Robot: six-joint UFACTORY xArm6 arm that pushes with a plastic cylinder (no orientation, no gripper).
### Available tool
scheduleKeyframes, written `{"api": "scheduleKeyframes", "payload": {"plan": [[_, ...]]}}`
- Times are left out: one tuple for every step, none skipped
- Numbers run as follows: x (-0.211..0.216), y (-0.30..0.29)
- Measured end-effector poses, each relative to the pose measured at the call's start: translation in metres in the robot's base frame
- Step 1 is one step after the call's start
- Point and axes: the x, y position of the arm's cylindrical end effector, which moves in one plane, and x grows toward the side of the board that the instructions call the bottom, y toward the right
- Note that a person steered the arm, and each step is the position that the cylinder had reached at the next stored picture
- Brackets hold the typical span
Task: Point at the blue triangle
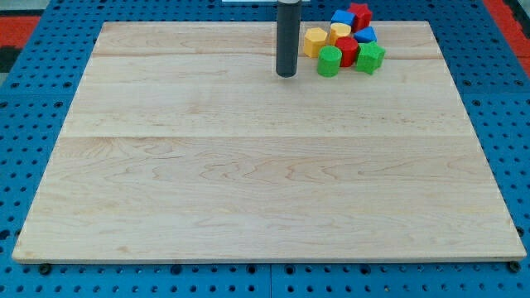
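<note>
My tip (286, 74) rests on the wooden board near the view's top, just left of a tight cluster of blocks. The blue triangle (366, 36) lies at the cluster's right side, behind the green star (370, 57). A blue cube (342, 17) and a red star (359, 14) sit at the cluster's top. A yellow hexagon (315, 40) is nearest my tip, with a yellow heart-like block (339, 31), a red block (347, 50) and a green cylinder (330, 61) beside it. My tip is about a hand's width left of the blue triangle, not touching any block.
The wooden board (265, 165) lies on a blue perforated table (25, 124). The blocks crowd close to the board's top edge. A red area (16, 21) shows at the view's top left corner.
</note>
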Motion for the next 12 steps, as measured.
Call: {"api": "scheduleKeyframes", "payload": {"plan": [[0.050,-0.002],[0.065,0.070],[0.049,0.175],[0.002,0.249],[-0.073,0.270],[-0.132,0.245],[-0.132,0.245],[-0.132,0.237],[-0.123,0.203],[-0.109,0.175],[-0.091,0.151],[-0.064,0.136]]}}
